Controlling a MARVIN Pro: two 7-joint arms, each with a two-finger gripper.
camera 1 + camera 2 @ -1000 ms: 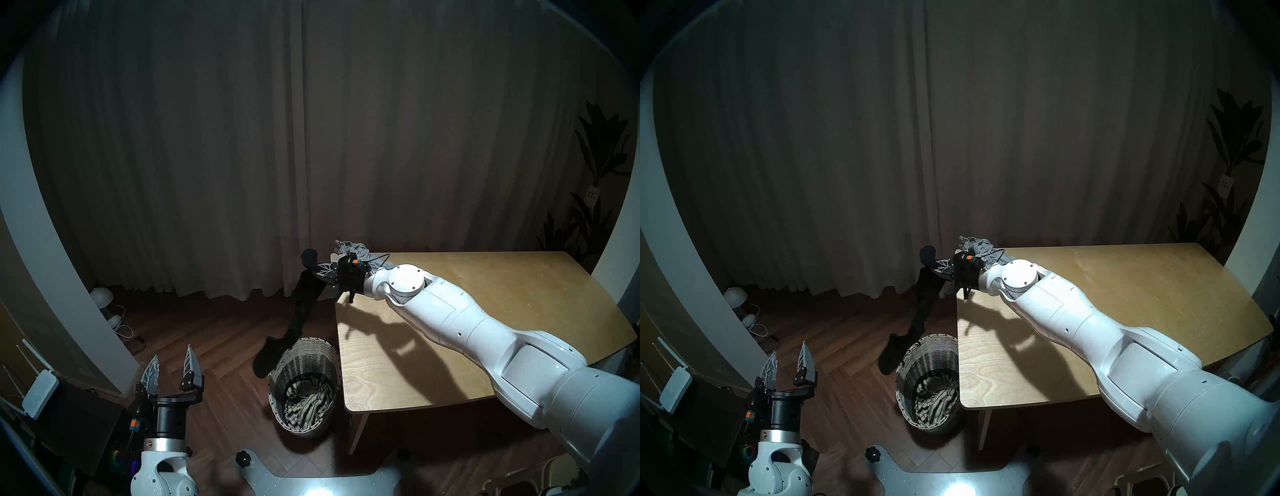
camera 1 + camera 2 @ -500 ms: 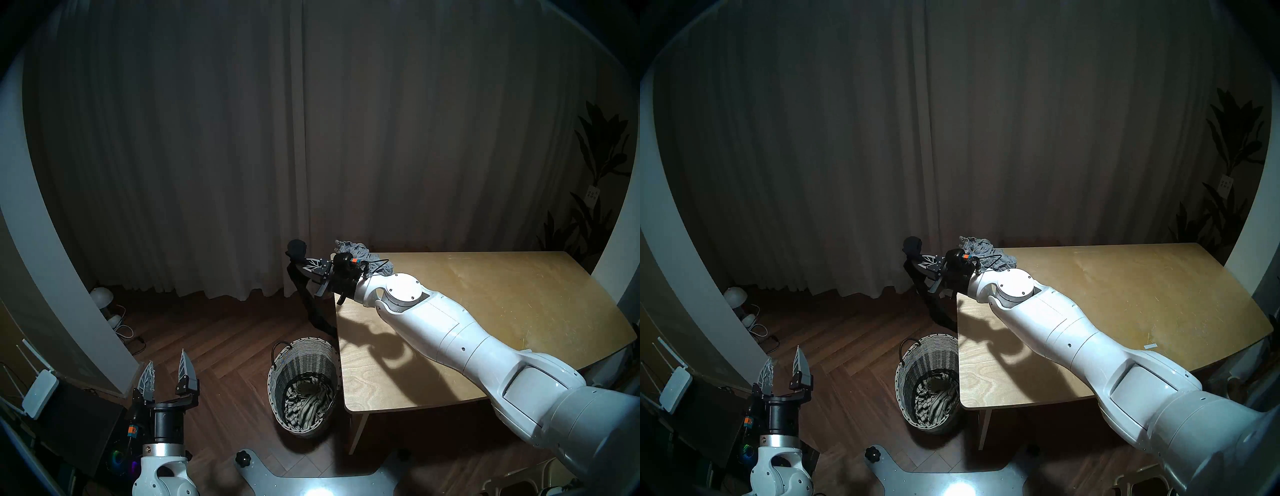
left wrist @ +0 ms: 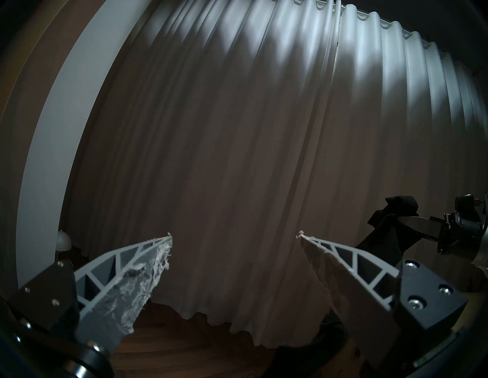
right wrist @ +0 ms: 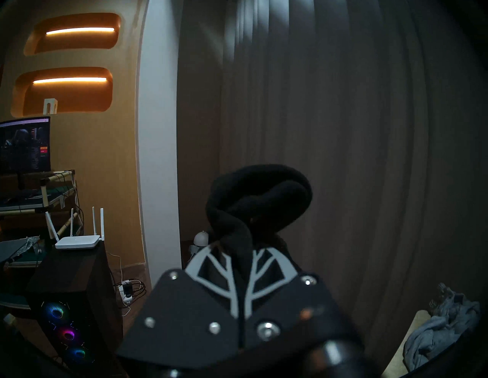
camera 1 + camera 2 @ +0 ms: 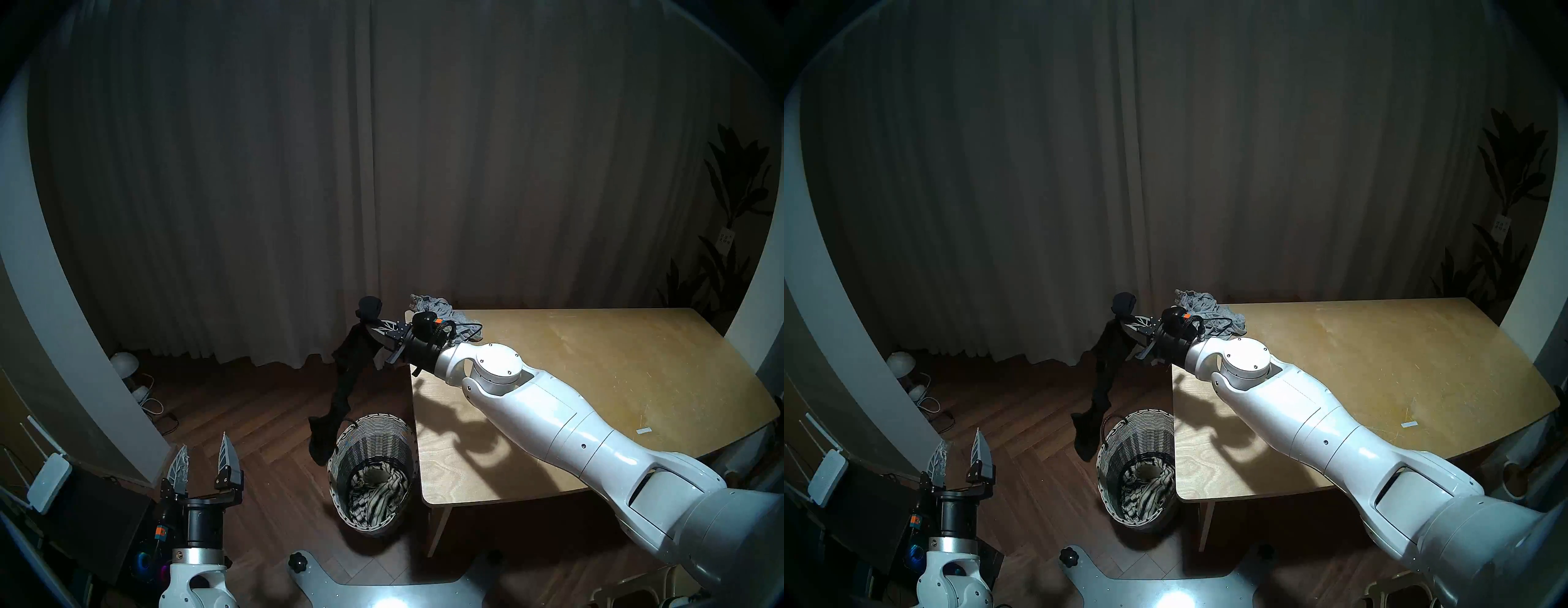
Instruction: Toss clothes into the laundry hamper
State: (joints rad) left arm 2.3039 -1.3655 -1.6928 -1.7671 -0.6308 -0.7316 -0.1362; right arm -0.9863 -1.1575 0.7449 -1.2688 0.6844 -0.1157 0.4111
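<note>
Our right gripper (image 5: 373, 329) is clenched on the black garment (image 5: 345, 382). A bunched knot of it sticks out past the fingertips, and the rest trails down and toward us in one long strand.

The strand's low end hangs just outside the hamper (image 5: 372, 471), on the hamper's far-left side as the head view shows it. From the gripper, the hamper mouth sits below and back toward our base, tight against the table (image 5: 594, 382) edge.

To do this step well, we judge:
- carry the grip over the middle of the opening before letting go, not just near the rim
- keep enough height that the tail clears the rim and dark loop handle (image 5: 1107, 429) instead of draping outside
- lower it so the tail goes in first, then release; a loose strand can swing, so let it settle

Our left gripper (image 5: 203, 460) is spread wide with nothing in it, parked down and well left of the right one, clear of the path.

Count:
- garments visible: three. Black one in the grip, striped one (image 5: 377, 494) already in the hamper, grey one (image 5: 437, 310) on the table's far corner just behind the right gripper
- hampers: one
- tables: one
- A fourth garment may be in the hamper, but we can't tell.
</note>
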